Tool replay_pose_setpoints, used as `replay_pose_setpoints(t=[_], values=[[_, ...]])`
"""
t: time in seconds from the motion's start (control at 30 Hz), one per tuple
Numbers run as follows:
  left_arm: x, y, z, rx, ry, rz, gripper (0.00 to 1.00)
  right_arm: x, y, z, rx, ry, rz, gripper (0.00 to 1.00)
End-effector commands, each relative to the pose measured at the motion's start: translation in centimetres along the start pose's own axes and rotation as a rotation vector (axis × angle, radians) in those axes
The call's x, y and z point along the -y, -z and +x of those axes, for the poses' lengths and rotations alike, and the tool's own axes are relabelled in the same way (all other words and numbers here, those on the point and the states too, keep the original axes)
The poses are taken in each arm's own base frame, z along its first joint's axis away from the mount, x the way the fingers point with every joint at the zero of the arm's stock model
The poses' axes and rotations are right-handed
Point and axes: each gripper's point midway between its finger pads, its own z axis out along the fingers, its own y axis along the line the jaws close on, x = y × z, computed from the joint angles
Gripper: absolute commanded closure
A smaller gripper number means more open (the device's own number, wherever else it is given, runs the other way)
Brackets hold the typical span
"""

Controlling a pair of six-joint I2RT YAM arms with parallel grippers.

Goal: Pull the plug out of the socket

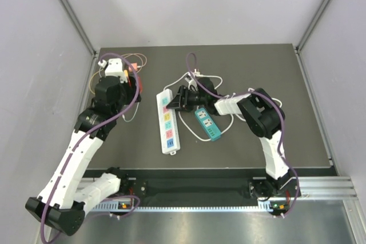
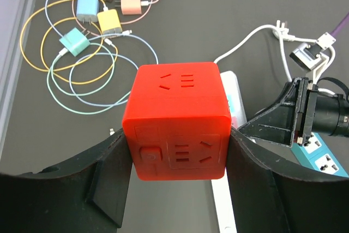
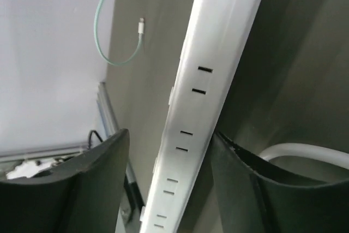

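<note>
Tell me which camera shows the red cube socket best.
Left wrist: the red cube socket sits large in the middle of the frame, clamped in the left hand, slots plain. Top view shows only a red sliver beside that hand; right wrist shows none of it.

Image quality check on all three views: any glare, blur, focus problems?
Top external: even soft light, sharp, sheen only on the metal surface at the bottom. Left wrist: red socket cube crisp, no glare. Right wrist: tilted view, white power strip very close, bright and soft.
</note>
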Motion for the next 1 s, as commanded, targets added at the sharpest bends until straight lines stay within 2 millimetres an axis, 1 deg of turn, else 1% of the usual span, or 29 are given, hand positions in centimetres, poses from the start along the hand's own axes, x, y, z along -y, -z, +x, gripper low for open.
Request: replay_pose_setpoints(t=[0.0, 0.03, 0.13, 0.17, 0.2, 0.27, 0.33, 0.37, 0.43, 0.47, 0.5, 0.53, 0.57, 0.6, 0.63, 0.67, 0.7, 0.73, 0.77, 0.8, 0.83, 0.87, 0.9, 0.93, 0.97], values=[[0.1, 0.5, -2.1, 0.091, 0.052, 0.01, 1.0, -2.3, -0.4, -1.2, 0.015, 0.153, -0.018, 0.39], [0.1, 0.4, -1.7, 0.084, 0.053, 0.01, 1.0, -2.2, -0.2, -1.2, 0.006, 0.185, 0.0, 0.25], [0.1, 0.2, -0.8, 0.07, 0.067, 0.014, 1.0, -2.4, 0.4, -1.6, 0.001, 0.256, 0.03, 0.11], [0.1, 0.2, -0.7, 0.069, 0.074, 0.014, 1.0, -2.5, 0.7, -1.8, 0.001, 0.272, 0.036, 0.1], [0.1, 0.1, -0.4, 0.067, 0.077, 0.014, 1.0, -3.1, 1.1, -2.2, 0.01, 0.317, 0.033, 0.08], [0.1, 0.2, -0.4, 0.073, 0.081, 0.015, 1.0, -3.1, 1.8, -2.6, 0.011, 0.347, 0.062, 0.06], [0.1, 0.1, -0.3, 0.069, 0.079, 0.015, 1.0, -4.0, 3.1, -4.1, 0.039, 0.427, 0.08, 0.03], [0.1, 0.0, -0.3, 0.07, 0.076, 0.017, 1.0, -4.3, 4.2, -4.8, 0.045, 0.44, 0.097, 0.03], [0.4, -0.3, -0.3, 0.064, 0.071, 0.022, 1.0, -4.8, 5.3, -5.6, 0.052, 0.511, 0.102, 0.01], [0.5, -0.4, -0.5, 0.066, 0.07, 0.027, 1.0, -5.3, 6.4, -6.4, 0.065, 0.544, 0.1, 0.0], [0.7, -0.6, -0.6, 0.064, 0.07, 0.033, 1.0, -5.3, 7.1, -6.3, 0.05, 0.597, 0.095, 0.0], [0.9, -0.9, -0.4, 0.057, 0.067, 0.039, 1.0, -6.4, 7.8, -5.7, 0.016, 0.635, 0.023, 0.0], [1.0, -1.3, -0.3, 0.049, 0.063, 0.037, 1.0, -7.6, 9.2, -6.2, 0.025, 0.683, -0.013, 0.0], [0.9, -1.5, -0.4, 0.05, 0.059, 0.033, 1.0, -7.5, 10.0, -5.6, -0.01, 0.745, -0.022, 0.0], [1.0, -2.1, -0.1, 0.041, 0.055, 0.028, 1.0, -8.5, 10.7, -5.6, -0.018, 0.793, -0.064, 0.0], [1.0, -2.5, -0.3, 0.047, 0.056, 0.026, 1.0, -9.5, 12.1, -5.8, -0.014, 0.83, -0.078, 0.0], [0.8, -2.9, -0.4, 0.047, 0.058, 0.017, 1.0, -9.6, 12.9, -5.9, -0.018, 0.886, -0.08, 0.0], [0.8, -3.8, 0.1, 0.027, 0.058, 0.009, 1.0, -9.8, 13.8, -5.2, -0.043, 0.893, -0.101, 0.0], [1.1, -4.4, -0.1, 0.028, 0.077, 0.024, 1.0, -10.6, 15.2, -5.5, -0.029, 0.917, -0.109, 0.0], [0.6, -5.0, -0.3, 0.031, 0.102, 0.015, 1.0, -10.7, 16.0, -5.5, -0.028, 0.954, -0.118, 0.0], [0.6, -6.3, 0.4, 0.003, 0.118, 0.022, 1.0, -10.7, 16.9, -4.7, -0.049, 0.944, -0.133, 0.0], [1.0, -7.0, 0.5, -0.01, 0.165, 0.06, 1.0, -11.4, 18.4, -5.1, -0.021, 0.971, -0.132, 0.0], [0.0, -8.1, -0.1, 0.012, 0.207, 0.053, 1.0, -11.1, 19.1, -4.5, -0.027, 0.978, -0.147, 0.0], [-0.4, -9.9, 0.8, -0.023, 0.232, 0.045, 1.0, -11.3, 19.8, -4.3, -0.021, 0.989, -0.159, 0.0], [-1.0, -10.9, 1.1, -0.033, 0.26, 0.034, 1.0, -12.0, 21.3, -4.4, 0.005, 1.02, -0.164, 0.0]])
